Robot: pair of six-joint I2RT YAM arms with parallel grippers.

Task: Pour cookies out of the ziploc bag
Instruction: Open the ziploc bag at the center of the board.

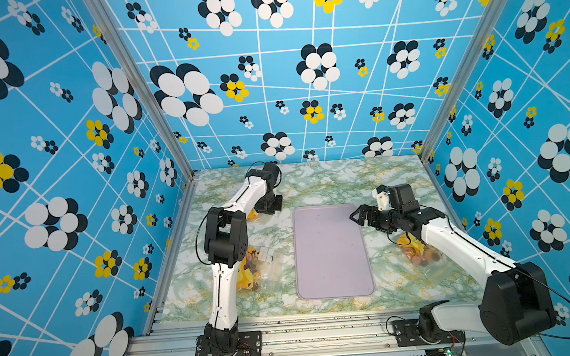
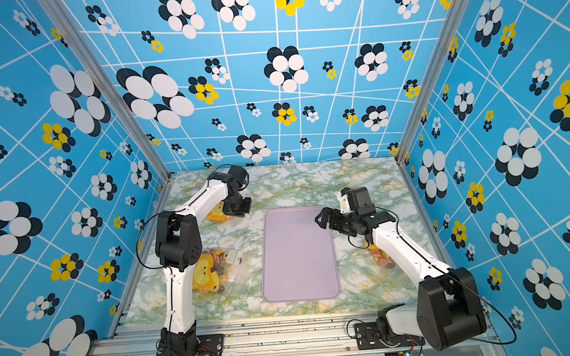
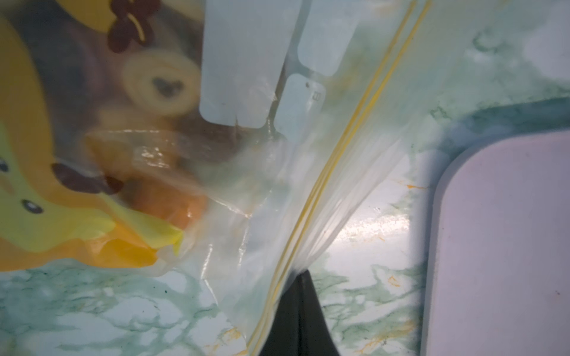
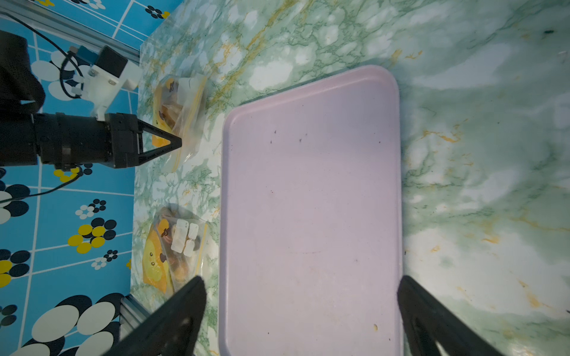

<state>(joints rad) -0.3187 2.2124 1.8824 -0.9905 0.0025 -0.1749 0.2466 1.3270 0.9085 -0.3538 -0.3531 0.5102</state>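
Left tool [image 4: 176,143] grips the zipper edge of a clear plastic ziploc bag [image 3: 308,172] of round orange-brown cookies [image 3: 160,83] at ten o'clock from the bare lilac tray [image 4: 308,185]; right tool [image 1: 355,219] gapes; nothing poured yet.

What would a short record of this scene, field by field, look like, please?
left gripper: shut on the zipper edge of the far ziploc bag
right gripper: open, empty, by the tray's far right edge
cookies: seen only inside the bags, none on the tray
lilac tray: mid-table, only crumbs on it
other bags: near-left ziploc bag and right ziploc bag lie on the marbled table, ungripped
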